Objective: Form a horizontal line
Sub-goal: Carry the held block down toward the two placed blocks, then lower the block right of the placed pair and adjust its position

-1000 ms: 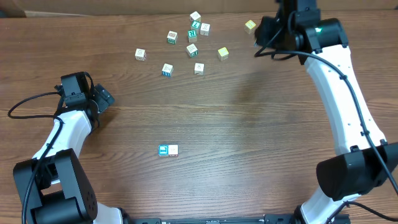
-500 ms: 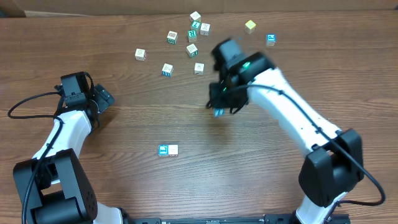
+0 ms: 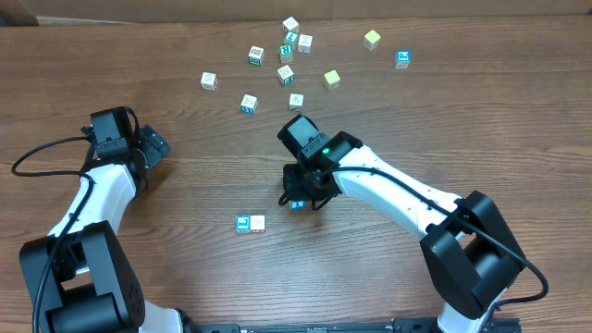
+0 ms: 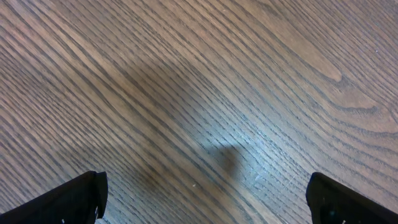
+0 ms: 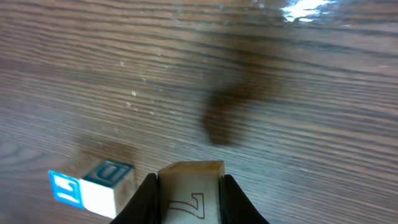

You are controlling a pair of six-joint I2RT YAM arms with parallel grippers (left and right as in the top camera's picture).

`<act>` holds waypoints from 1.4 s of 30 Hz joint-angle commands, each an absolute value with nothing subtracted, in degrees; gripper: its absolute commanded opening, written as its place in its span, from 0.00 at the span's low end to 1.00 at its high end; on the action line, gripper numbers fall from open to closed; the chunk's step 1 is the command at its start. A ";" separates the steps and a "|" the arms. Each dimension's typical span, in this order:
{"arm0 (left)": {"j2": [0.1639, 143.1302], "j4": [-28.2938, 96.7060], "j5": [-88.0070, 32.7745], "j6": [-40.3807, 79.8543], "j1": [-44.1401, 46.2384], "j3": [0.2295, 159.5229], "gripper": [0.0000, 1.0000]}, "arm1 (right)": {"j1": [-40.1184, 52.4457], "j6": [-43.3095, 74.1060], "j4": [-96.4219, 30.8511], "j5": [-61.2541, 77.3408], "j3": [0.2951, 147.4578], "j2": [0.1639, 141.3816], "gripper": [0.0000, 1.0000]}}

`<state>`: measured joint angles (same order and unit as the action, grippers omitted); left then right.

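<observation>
Right jaws grip a cream letter cube (image 5: 189, 199) — near the two-cube row (image 3: 250, 223). Left jaws stand wide over the surface (image 4: 199, 93).

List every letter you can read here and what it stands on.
An "L" lying on its side: on the cube held in the right claw.
"D": on the whitish cube beside the blue-faced one.
White mark on the blue face: blurred.
Scattered cubes, overhead view: too small to read.

The row (image 3: 250, 223) is blue-faced and whitish, the cream cube (image 5: 189, 186) brown-lettered, the table (image 4: 199, 93) brown wood-grain.
</observation>
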<state>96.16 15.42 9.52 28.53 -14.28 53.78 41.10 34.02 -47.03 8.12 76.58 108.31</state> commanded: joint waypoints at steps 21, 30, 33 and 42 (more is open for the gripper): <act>95.88 15.38 10.28 28.32 -14.22 54.52 1.00 | 44.18 43.13 -43.97 4.75 75.05 110.41 0.20; 95.88 15.38 10.28 28.34 -14.22 54.52 1.00 | 44.18 43.13 -44.01 4.80 75.05 110.39 0.37; 95.88 15.38 10.28 28.34 -14.22 54.52 1.00 | 44.18 43.13 -43.94 4.78 75.05 110.39 0.43; 95.88 15.38 10.28 28.34 -14.22 54.52 1.00 | 40.36 43.35 -43.97 5.91 75.05 110.39 0.37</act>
